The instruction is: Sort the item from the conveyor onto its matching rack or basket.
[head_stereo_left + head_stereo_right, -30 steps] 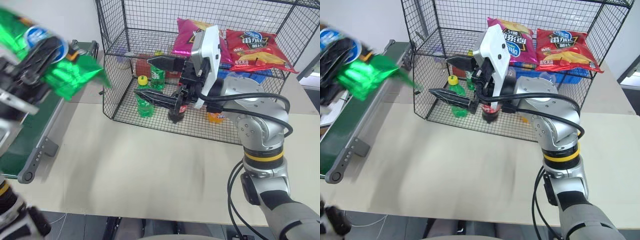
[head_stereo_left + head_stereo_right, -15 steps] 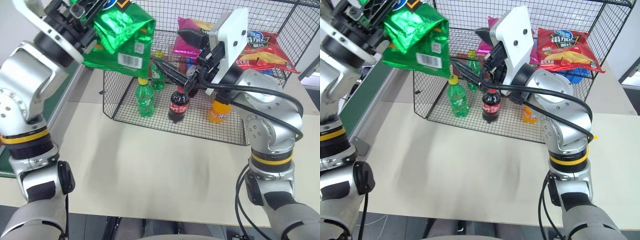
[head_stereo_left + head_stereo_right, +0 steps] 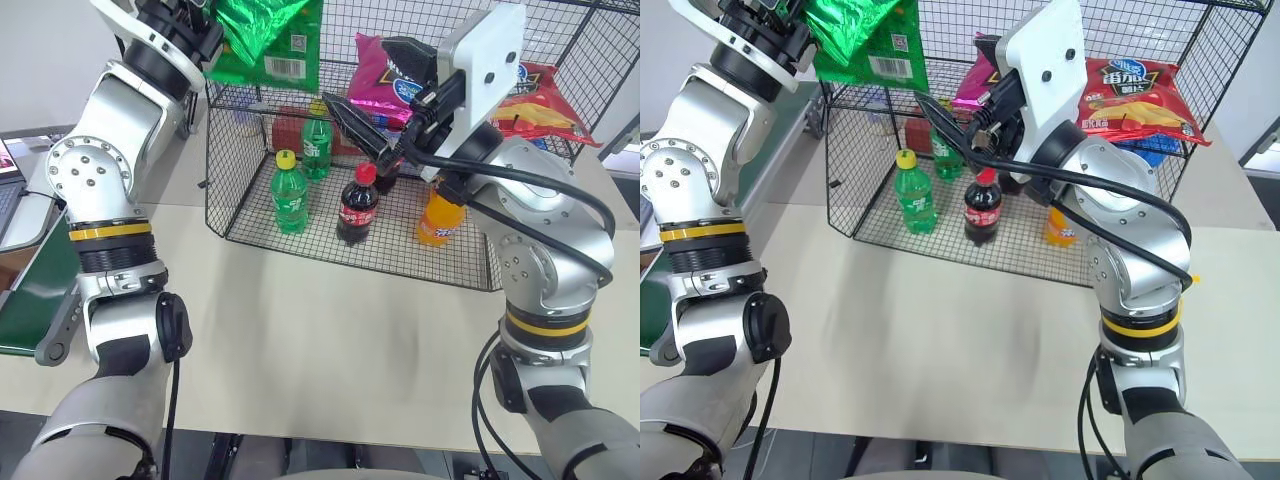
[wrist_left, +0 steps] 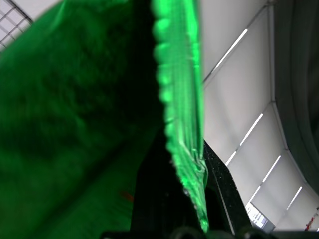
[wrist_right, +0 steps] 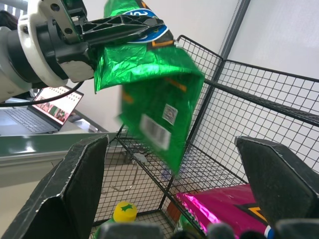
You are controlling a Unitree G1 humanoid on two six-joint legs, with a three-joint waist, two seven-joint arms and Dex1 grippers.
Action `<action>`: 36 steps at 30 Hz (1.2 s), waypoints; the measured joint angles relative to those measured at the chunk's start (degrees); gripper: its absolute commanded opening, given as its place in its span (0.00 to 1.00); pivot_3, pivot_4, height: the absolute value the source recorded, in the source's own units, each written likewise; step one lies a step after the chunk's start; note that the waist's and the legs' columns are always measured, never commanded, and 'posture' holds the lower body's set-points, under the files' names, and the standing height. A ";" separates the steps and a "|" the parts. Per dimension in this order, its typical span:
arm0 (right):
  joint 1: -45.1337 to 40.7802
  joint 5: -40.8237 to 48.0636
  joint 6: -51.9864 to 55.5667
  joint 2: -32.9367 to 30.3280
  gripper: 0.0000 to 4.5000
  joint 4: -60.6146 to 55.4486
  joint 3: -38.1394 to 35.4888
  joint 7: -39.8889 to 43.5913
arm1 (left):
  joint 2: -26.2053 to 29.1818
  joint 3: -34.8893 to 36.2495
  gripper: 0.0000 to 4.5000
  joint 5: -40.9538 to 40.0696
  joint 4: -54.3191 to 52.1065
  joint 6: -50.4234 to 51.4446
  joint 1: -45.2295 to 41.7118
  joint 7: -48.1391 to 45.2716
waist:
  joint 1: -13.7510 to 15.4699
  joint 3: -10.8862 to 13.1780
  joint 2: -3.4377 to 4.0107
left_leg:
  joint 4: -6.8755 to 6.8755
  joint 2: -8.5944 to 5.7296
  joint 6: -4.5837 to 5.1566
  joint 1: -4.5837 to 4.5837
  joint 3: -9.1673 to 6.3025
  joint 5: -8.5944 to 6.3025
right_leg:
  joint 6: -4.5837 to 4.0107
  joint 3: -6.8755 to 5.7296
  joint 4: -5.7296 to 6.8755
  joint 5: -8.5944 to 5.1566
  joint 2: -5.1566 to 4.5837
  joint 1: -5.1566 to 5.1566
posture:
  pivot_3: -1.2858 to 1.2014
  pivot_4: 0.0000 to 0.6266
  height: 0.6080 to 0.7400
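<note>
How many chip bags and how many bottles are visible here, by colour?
Green chip bag: 1
Magenta chip bag: 1
Red chip bag: 1
Green bottles: 2
Dark cola bottle: 1
Orange bottle: 1
Total: 7

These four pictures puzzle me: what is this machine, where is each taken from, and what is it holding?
It is a two-armed humanoid robot. Two pictures come from cameras in its head, looking down over a table; the other two from a camera on each wrist. The left gripper is shut on a shiny green chip bag, raised beside a black wire cage. The right gripper is open and holds nothing. On the cage's upper shelf lie a magenta bag and a red bag; drink bottles stand below.
</note>
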 measured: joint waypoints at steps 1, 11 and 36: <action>0.00 0.01 0.02 0.01 1.00 -0.07 -0.02 -0.01 | -0.43 0.27 0.02 0.62 0.01 0.12 1.02 -0.18 | -0.07 0.00 0.00 | 0.00 0.01 0.01 0.02 0.00 0.00 | 0.00 0.01 0.01 0.00 0.00 0.00 | 0.52 0.24 1.00; 0.01 0.03 0.22 0.97 1.00 0.15 -0.17 -0.52 | -2.19 3.36 0.02 2.39 -0.39 1.44 5.30 0.47 | 0.17 0.01 -0.01 | 0.02 -0.01 0.05 -0.08 -0.08 -0.03 | 0.00 -0.02 0.00 0.00 -0.02 0.00 | 0.52 0.24 1.00; -0.12 -0.19 0.25 1.32 1.00 0.62 -0.15 -2.01 | -6.84 4.80 0.02 18.14 15.08 -4.92 -4.24 -12.77 | -0.07 0.00 0.01 | 0.01 0.01 0.10 -0.05 -0.06 -0.05 | 0.00 0.02 0.06 0.00 0.04 0.00 | 0.52 0.24 1.00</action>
